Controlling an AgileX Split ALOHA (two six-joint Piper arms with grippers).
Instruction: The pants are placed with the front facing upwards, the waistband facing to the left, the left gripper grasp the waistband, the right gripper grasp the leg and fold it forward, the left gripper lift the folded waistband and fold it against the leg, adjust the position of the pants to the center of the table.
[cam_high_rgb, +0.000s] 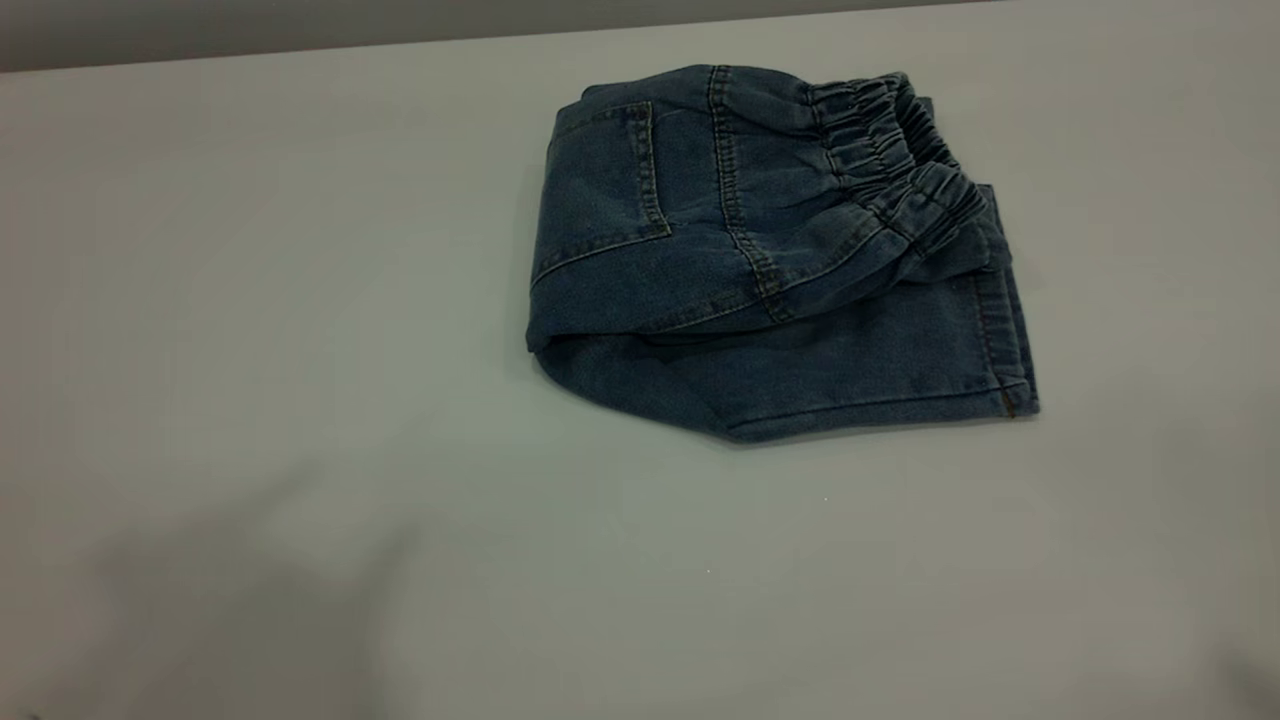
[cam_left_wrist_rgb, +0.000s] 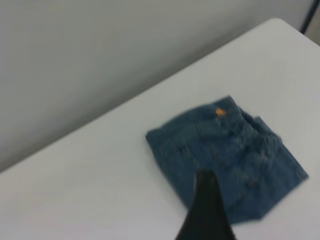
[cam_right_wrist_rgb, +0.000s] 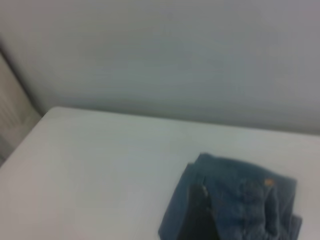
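The pants (cam_high_rgb: 760, 280) lie folded in a compact blue denim bundle on the table (cam_high_rgb: 300, 350), right of the middle and toward the far edge. The ruffled waistband (cam_high_rgb: 890, 150) rests on top at the bundle's right side, above the stitched leg hem (cam_high_rgb: 1000, 340). A back pocket (cam_high_rgb: 610, 190) faces up on the left half. Neither gripper appears in the exterior view. My left gripper (cam_left_wrist_rgb: 206, 210) shows only as a black tapered tip held off the pants (cam_left_wrist_rgb: 235, 145). My right gripper (cam_right_wrist_rgb: 197, 215) shows as a dark tip in front of the pants (cam_right_wrist_rgb: 245, 200), with nothing held.
The table's far edge (cam_high_rgb: 300, 55) runs along the top, with a grey wall behind it. A table corner (cam_left_wrist_rgb: 280, 22) shows in the left wrist view. A soft shadow (cam_high_rgb: 250, 600) lies on the near left of the tabletop.
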